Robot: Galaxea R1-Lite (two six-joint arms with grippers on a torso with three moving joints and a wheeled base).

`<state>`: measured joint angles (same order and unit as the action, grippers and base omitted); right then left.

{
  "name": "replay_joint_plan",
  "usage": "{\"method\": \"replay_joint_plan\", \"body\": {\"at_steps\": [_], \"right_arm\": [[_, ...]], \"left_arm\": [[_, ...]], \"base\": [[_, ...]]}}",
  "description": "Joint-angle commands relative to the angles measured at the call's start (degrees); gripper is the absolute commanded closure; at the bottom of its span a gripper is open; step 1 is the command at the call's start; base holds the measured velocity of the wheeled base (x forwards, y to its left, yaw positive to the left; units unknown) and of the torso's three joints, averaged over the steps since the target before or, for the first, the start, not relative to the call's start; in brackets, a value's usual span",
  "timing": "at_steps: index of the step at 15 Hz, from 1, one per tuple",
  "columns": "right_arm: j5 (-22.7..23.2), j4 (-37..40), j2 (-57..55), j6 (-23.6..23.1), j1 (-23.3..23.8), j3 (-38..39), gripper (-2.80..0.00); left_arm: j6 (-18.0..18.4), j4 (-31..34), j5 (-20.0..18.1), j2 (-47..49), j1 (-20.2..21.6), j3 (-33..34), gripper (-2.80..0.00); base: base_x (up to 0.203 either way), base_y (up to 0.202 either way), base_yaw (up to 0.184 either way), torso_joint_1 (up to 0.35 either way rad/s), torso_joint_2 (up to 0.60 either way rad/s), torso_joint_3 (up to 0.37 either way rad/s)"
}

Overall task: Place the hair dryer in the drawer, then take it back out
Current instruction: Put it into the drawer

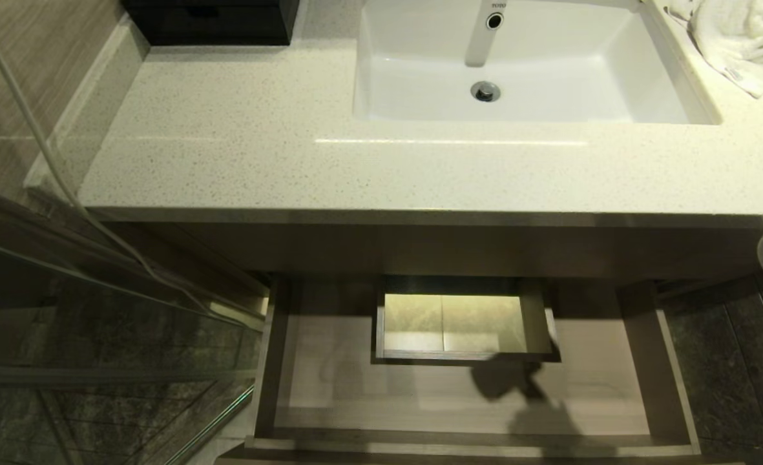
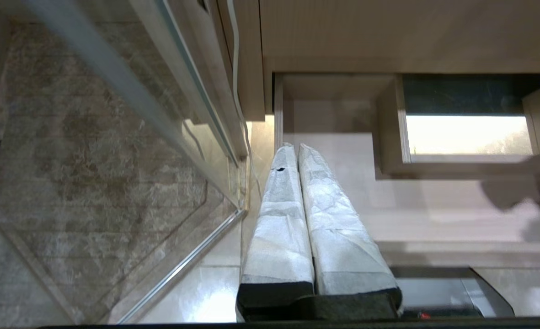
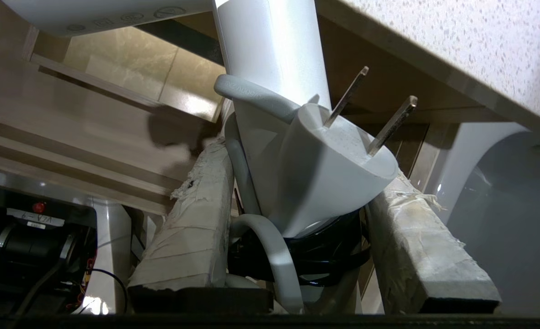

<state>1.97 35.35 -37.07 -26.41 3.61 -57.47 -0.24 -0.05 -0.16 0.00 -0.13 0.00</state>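
Beside the open, bare drawer point(image 1: 639, 361): R gripper point(image 3: 297, 201) clamps hair dryer point(image 3: 274, 50) w/ plug, dryer off drawer's right edge. L gripper point(image 2: 297, 151) closed, idle. Stowing or retrieval phase: can't tell.

Speckled pale countertop point(image 1: 239, 148), white sink point(image 1: 614, 64), glass partition point(image 1: 97, 336), dark stone floor point(image 1: 730, 361).

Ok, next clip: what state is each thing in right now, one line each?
drawer: pulled open, nothing lying inside.
hair dryer: held clear of the drawer, cord and plug bunched against its handle.
right gripper: jaws closed on the hair dryer's handle.
left gripper: jaws shut, holding nothing.
sink: faucet not running, basin dry.
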Motion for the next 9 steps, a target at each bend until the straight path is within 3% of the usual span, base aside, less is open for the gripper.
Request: {"method": "replay_joint_plan", "body": {"at_steps": [1,9], "right_arm": [[0.0,0.0,1.9,-0.1,0.0,0.8,0.0],[0.0,0.4,4.4,1.1,0.0,1.7,0.0]], "left_arm": [[0.0,0.0,0.0,0.0,0.0,0.0,0.0],[0.0,0.0,0.0,0.0,0.0,0.0,0.0]], "base": [[0.0,0.0,0.0,-0.301,0.06,-0.242],[0.0,0.0,0.0,-0.281,0.01,-0.276]]}}
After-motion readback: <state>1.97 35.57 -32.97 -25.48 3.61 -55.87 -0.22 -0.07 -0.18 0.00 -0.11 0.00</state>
